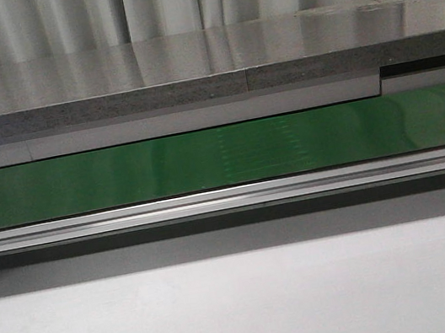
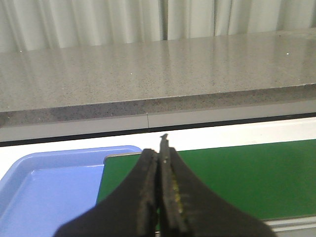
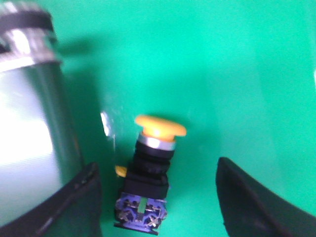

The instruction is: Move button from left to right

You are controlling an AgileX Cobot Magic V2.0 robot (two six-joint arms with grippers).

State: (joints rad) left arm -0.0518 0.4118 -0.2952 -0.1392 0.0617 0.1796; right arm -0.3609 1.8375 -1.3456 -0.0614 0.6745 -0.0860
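Observation:
The button (image 3: 148, 168) lies on its side on the green belt (image 3: 237, 74) in the right wrist view: yellow-orange mushroom cap, silver ring, black body, blue terminal end with a green mark. My right gripper (image 3: 155, 197) is open, its two dark fingers standing one on each side of the button without touching it. My left gripper (image 2: 160, 163) is shut and empty, held over the end of the green belt (image 2: 237, 173) beside a blue tray (image 2: 44, 187). The front view shows neither gripper and no button.
A shiny metal rail or roller (image 3: 29, 108) runs close beside the button. The front view shows the green belt (image 1: 204, 159), its aluminium side rail (image 1: 228, 200), a grey stone counter (image 1: 188, 61) behind and white table (image 1: 246, 308) in front.

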